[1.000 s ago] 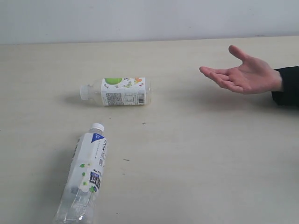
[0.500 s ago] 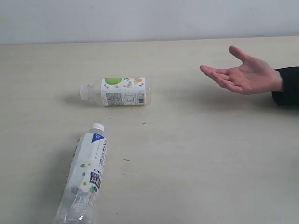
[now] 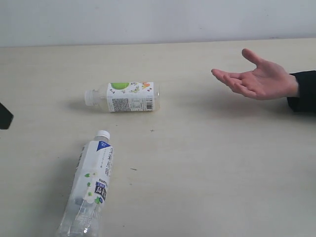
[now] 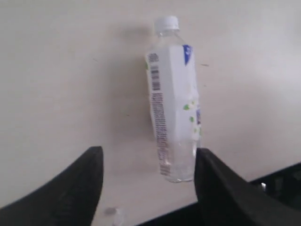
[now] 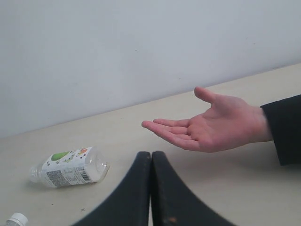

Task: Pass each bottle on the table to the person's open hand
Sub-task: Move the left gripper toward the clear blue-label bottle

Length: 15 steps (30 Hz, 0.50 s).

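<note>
Two bottles lie on their sides on the table (image 3: 207,163). One has a green-and-white label (image 3: 129,96) and lies mid-table, cap to the left. The other has a blue-and-white label (image 3: 94,180) and lies at the front left, cap away from the front edge. The person's open hand (image 3: 256,79) hovers palm up at the right. My left gripper (image 4: 148,162) is open above the table, with the base of the blue-and-white bottle (image 4: 174,94) just beyond its fingers, untouched. My right gripper (image 5: 151,154) is shut and empty, short of the hand (image 5: 211,127) and the green-labelled bottle (image 5: 70,167).
A black sleeve cuff (image 3: 303,91) ends the person's arm at the right edge. A black part of my left arm (image 3: 5,116) shows at the left edge. A pale wall (image 3: 158,19) runs behind the table's far edge.
A black part of my left arm has come into the exterior view at the left edge. The bottles and the hand have not moved.
</note>
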Motion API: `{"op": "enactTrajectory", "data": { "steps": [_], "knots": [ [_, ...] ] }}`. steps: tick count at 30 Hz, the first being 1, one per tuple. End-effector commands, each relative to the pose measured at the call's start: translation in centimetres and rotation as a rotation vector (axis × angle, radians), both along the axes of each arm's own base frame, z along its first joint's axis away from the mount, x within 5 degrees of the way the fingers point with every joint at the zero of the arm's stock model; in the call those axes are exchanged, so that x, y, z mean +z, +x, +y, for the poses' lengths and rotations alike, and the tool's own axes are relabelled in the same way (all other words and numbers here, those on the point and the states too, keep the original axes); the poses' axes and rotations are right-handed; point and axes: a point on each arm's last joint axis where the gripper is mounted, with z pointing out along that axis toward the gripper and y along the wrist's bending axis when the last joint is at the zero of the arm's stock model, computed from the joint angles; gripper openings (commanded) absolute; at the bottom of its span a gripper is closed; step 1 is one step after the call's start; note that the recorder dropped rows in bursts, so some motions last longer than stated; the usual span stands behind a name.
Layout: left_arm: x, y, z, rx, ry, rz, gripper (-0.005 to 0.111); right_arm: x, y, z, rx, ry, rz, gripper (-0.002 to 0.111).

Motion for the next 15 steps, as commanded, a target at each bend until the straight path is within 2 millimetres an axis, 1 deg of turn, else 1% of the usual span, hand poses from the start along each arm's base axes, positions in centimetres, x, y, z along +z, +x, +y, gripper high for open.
{"op": "enactTrajectory", "data": {
  "steps": [1, 4, 8, 13, 15],
  "knots": [
    [-1.8, 0.0, -1.0, -0.008, -0.111, 0.109, 0.06, -0.1, 0.0, 0.0, -0.004, 0.0, -0.002, 0.0],
    [-3.3, -0.3, -1.1, -0.025, -0.12, 0.144, 0.058, -0.1, 0.0, 0.0, -0.004, 0.0, -0.002, 0.0],
    [-4.9, -1.1, -1.3, -0.04, -0.134, 0.192, 0.046, -0.1, 0.0, 0.0, -0.004, 0.0, -0.002, 0.0],
    [-5.1, -0.9, -1.2, -0.129, -0.114, 0.124, 0.041, -0.2, 0.0, 0.0, -0.002, -0.002, 0.008, 0.0],
    [-5.1, -0.9, -1.3, -0.132, -0.127, 0.119, 0.034, -0.3, 0.0, 0.0, 0.001, -0.007, 0.017, 0.0]
  ]
}}
